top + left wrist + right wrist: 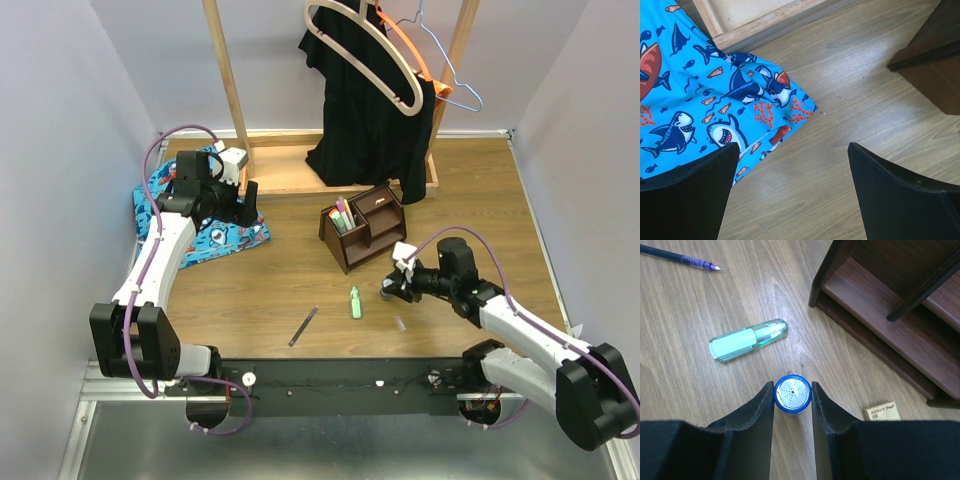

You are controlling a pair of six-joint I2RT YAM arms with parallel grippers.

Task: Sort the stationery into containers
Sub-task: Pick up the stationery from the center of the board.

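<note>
Right tool (pixel 792 390) clamps the blue bottle (pixel 792 396); left tool (pixel 792 150) gapes idle (markers (pixel 342 213) already slotted); green marker (pixel 747 340), pen (pixel 680 259), eraser (pixel 882 411) wait on desk (pixel 250 290).

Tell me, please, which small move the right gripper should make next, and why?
Probably lift straight up. The right gripper clasps both sides of the small blue round-capped bottle, which seems to stand on the wooden table. The dark brown wooden desk organizer is just ahead, so the bottle needs height before moving over it.

No wording is legible anywhere; the reddish print on the tan eraser (pixel 882 411) is too blurred.
</note>
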